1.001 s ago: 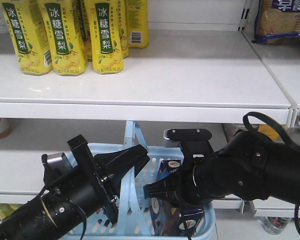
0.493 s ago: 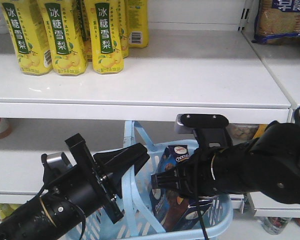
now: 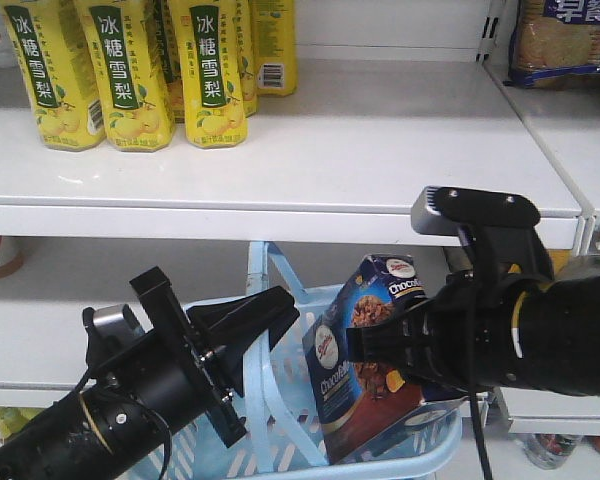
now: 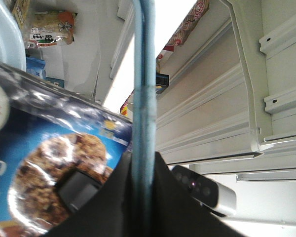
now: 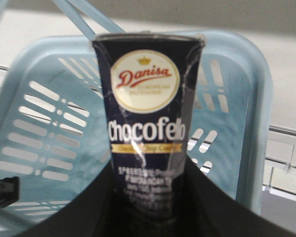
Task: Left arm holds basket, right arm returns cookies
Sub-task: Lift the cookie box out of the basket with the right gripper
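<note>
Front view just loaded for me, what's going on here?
The left end effector is shut on the handle of the light-blue basket, holding it below the shelf. The right end effector is shut on the Chocofello cookie box, which stands tilted, its top above the basket rim and its bottom inside. The box is not on a shelf yet.

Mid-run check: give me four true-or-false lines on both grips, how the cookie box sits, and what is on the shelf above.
1. The right gripper is shut on the cookie box. True.
2. The cookie box lies flat in the basket. False: it stands tilted, its top above the rim.
3. The left gripper clamps a basket handle. True.
4. Red cans stand on the upper shelf. False: yellow drink bottles stand there.
</note>
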